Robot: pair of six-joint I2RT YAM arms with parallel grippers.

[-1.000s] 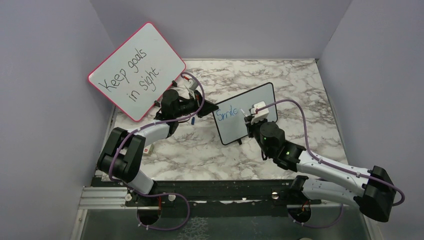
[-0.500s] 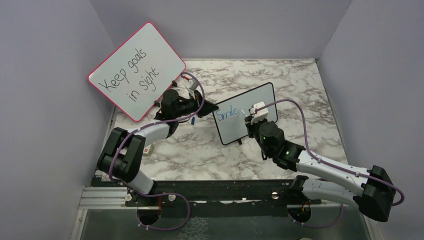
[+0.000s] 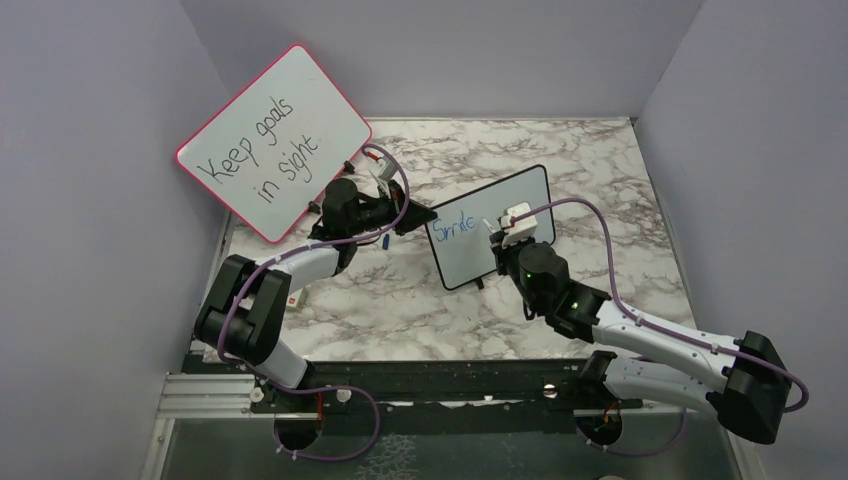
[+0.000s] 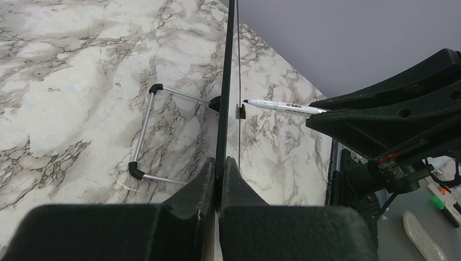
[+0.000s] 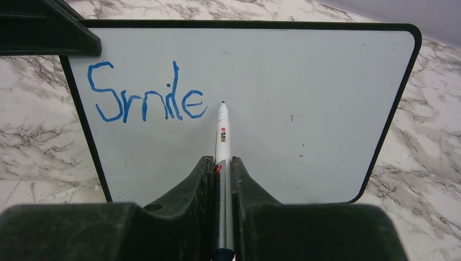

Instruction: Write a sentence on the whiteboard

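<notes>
Two closed grips: my left end effector [image 4: 219, 163] pinches the small black-framed whiteboard [image 5: 304, 81], my right end effector [image 5: 222, 161] the silver marker [image 5: 223, 133]; board slippage could skew the blue lettering [image 5: 147, 100].

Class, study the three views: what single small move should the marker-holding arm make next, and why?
Probably dip the tip of the marker in the right pincer slightly and stroke a comma: the whiteboard shows only "Smile", the tip sits just right of the "e", and the left pincer steadies the board's edge.

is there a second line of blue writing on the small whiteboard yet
No, the small whiteboard bears one line of blue writing, reading Smile, and below it is blank.
</notes>
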